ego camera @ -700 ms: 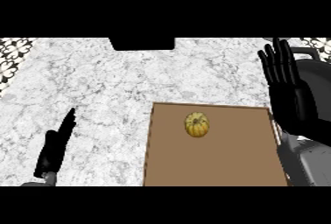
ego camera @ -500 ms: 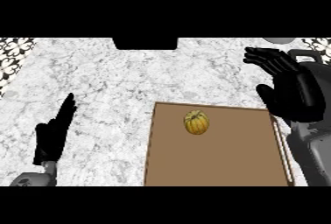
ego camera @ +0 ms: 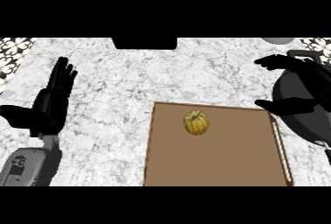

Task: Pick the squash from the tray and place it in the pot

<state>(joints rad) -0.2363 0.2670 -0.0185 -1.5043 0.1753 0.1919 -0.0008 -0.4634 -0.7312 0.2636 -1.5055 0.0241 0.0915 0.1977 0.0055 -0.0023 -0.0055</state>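
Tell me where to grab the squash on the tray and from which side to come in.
Grip the squash across its narrower middle, coming down from above. It lies alone on the flat brown tray, long axis running away from the robot, nothing beside it. The right hand, open near the pot, looks nearest.

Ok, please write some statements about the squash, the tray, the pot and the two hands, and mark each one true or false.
1. The squash lies on the tray. True.
2. The right hand holds the squash. False: it is over the pot, apart from the squash, and holds nothing.
3. The pot stands to the right of the tray. True.
4. The left hand rests on the tray. False: it shows at the left, over the bare counter, fingers straight, away from the tray.
5. The squash is in the near half of the tray. False: it lies in the far half, near the far edge.
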